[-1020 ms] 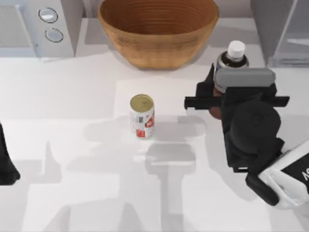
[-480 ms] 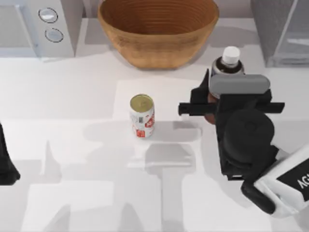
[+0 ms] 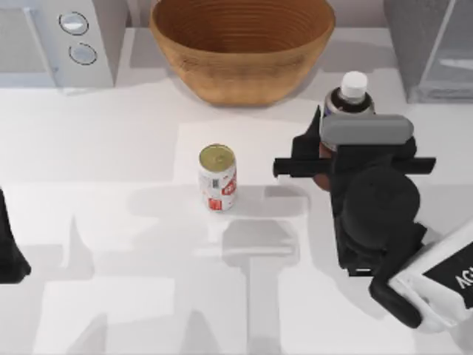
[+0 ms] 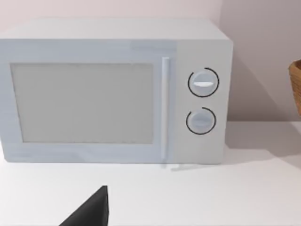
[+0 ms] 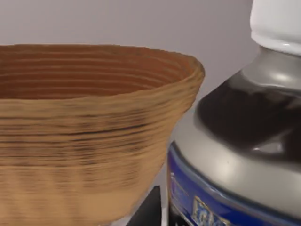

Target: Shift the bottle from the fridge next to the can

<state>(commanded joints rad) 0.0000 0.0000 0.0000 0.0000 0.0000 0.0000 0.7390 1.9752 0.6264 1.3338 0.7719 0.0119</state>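
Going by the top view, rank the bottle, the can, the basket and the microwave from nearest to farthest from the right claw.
1. The bottle: at the right claw itself, on the table's right side.
2. The can: near the table's middle, left of the claw.
3. The basket: back centre; close to the can's rank, though it looks a little farther.
4. The microwave: back left corner, clearly farthest.

Top cam looks down at a slant on tabletop (image 3: 111,148). Left wrist cam faces microwave (image 4: 113,89); right wrist cam sits v. close to bowl (image 5: 89,127), shared w/ top cam.

The can (image 3: 217,177) stands mid-table; the bottle (image 3: 352,92) well right of it, near the basket (image 3: 242,46).
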